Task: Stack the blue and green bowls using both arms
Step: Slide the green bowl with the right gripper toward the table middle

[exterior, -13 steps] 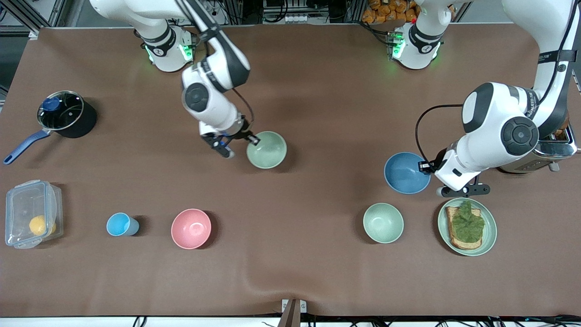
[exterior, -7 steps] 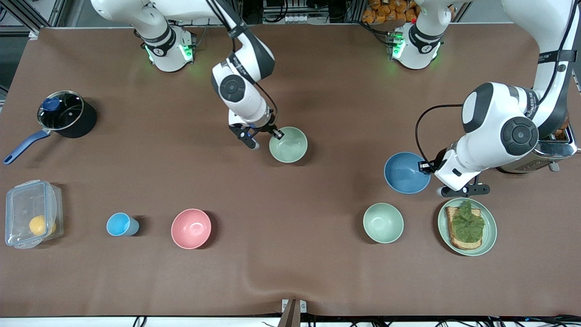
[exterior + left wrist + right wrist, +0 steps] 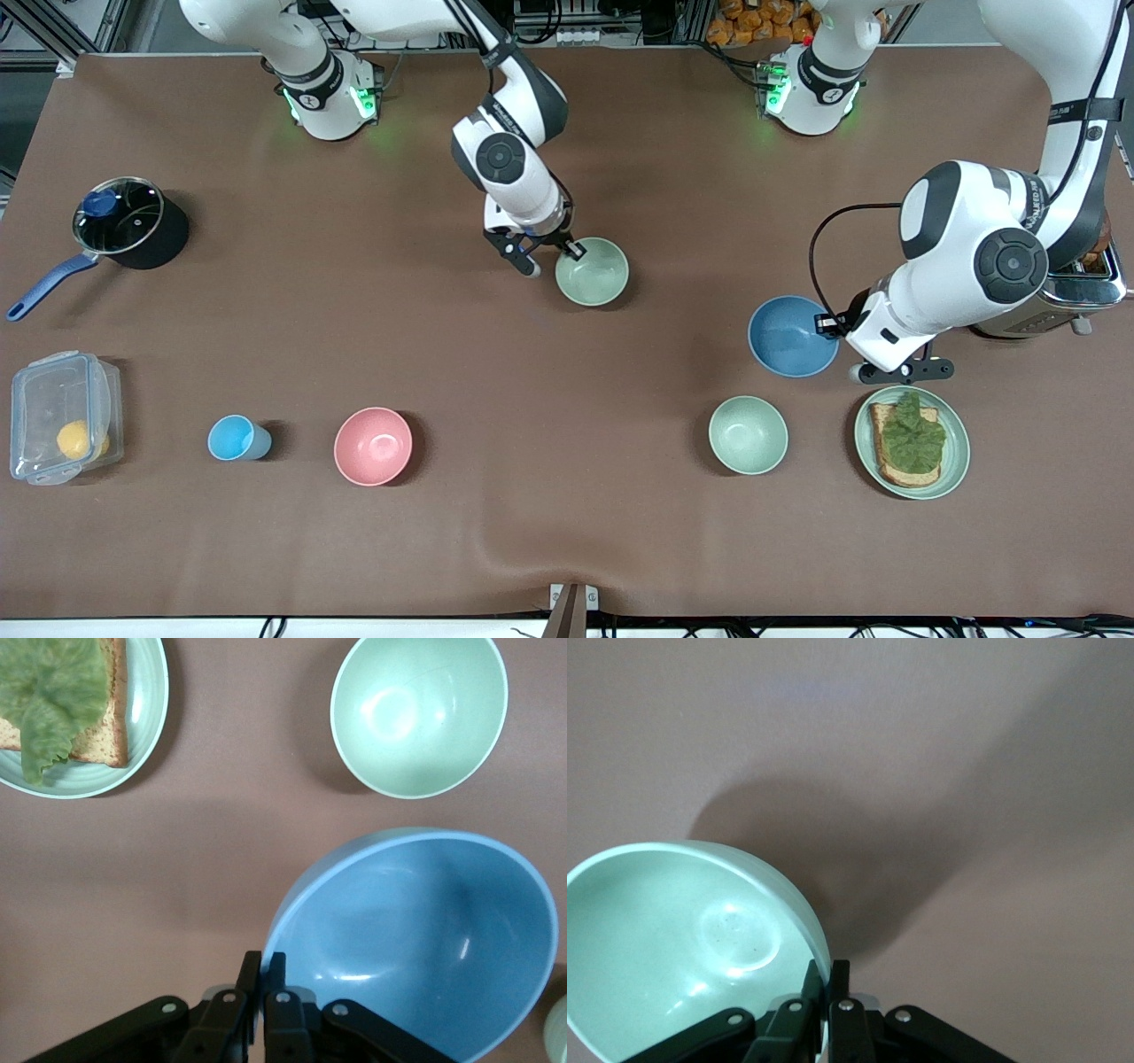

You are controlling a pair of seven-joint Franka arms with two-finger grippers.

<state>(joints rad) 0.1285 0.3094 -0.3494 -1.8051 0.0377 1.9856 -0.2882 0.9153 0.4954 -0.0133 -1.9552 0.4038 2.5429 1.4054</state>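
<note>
Two rim grips: your right gripper (image 3: 574, 252) pinches the green bowl (image 3: 593, 272) aloft mid-tabletop; left gripper (image 3: 829, 325) clamps the blue bowl (image 3: 792, 337) toward the left arm's end, seemingly ready for stacking.

The right gripper (image 3: 573, 251) pinches the rim of a round, matte sage-green bowl (image 3: 593, 272) over the middle of the brown table (image 3: 567, 532). The left gripper (image 3: 828, 325) grips the rim of a round, matte medium-blue bowl (image 3: 791, 337), which is held well above the table with a green plate with toast (image 3: 912, 442) and a paler mint-green bowl (image 3: 748, 434).
</note>
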